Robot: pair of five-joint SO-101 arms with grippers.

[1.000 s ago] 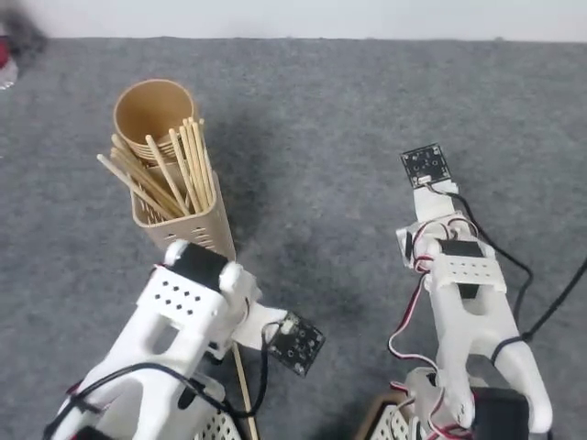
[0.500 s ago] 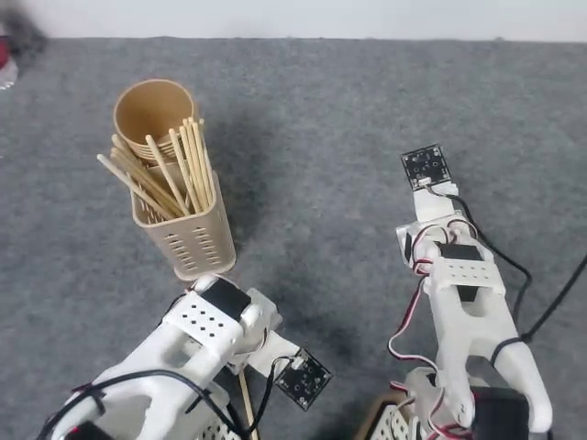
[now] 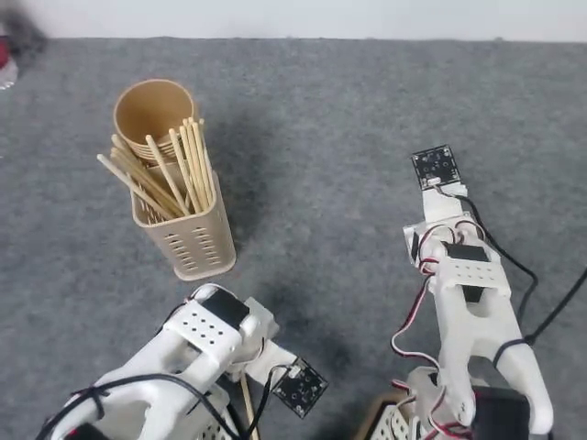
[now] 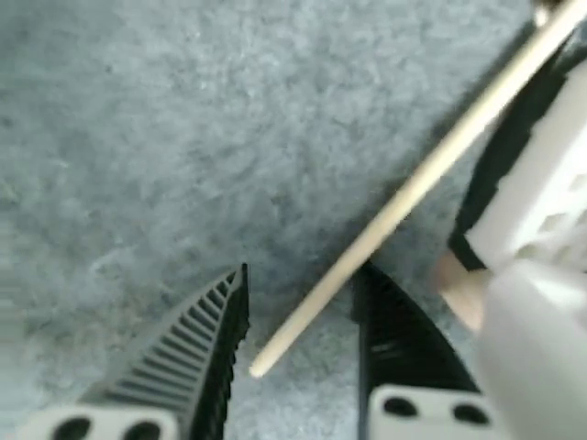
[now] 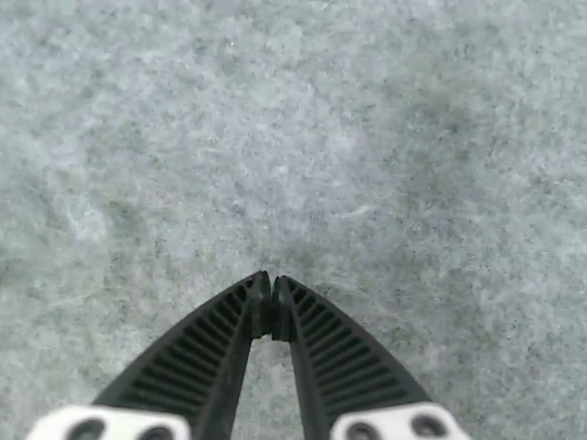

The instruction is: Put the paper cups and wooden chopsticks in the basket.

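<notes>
Your left arm and right arm: white perforated shells; red, black cables; ribbed black claw fingers; square boards, probably cameras.

Upright beige slotted basket w/ stacked paper cups + chopsticks inside; 1 loose chopstick outside.

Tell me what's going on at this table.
The left end effector is open around one loose wooden chopstick, which it has not yet gripped. The perforated basket already holds stacked paper cups and a bunch of chopsticks. The right end effector is shut and empty over the grey mat.
</notes>
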